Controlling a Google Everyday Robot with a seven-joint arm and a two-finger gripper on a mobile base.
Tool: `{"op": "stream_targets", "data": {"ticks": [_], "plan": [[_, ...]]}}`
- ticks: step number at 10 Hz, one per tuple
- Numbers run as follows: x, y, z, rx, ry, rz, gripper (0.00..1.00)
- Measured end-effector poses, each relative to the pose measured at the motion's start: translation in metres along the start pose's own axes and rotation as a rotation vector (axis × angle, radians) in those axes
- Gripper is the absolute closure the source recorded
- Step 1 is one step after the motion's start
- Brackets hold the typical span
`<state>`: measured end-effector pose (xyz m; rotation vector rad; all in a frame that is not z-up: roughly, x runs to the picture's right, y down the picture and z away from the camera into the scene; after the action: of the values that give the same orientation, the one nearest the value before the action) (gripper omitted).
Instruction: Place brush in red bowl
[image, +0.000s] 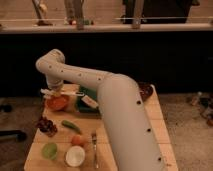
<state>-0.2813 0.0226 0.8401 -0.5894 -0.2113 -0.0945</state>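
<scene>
The red bowl (57, 103) sits on the wooden table (160, 145) at its back left. My gripper (56, 92) hangs just above the bowl's far rim, at the end of the white arm (115, 100) that reaches in from the lower right. It is shut on the brush (48, 92), a slim white stick. The brush lies level over the bowl's back edge and sticks out to the right. Its black tip does not show.
A green tray (84, 102) with a white item lies right of the red bowl. A dark maroon bowl (146, 91) is at the back right. In front are a dark bunch (46, 125), a green pepper (71, 126), an orange piece (77, 140), a green cup (50, 150), a white bowl (75, 156) and a metal fork (94, 147).
</scene>
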Motion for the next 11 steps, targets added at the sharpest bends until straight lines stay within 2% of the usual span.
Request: {"op": "stream_targets", "data": {"ticks": [2,5,11], "plan": [[0.008,-0.005,0.017,-0.037,0.038,0.005,1.0],[0.005,-0.012,0.039,-0.076,0.036,0.023,1.0],[-0.008,-0.025,0.055,-0.09,0.024,0.071,1.0]]}}
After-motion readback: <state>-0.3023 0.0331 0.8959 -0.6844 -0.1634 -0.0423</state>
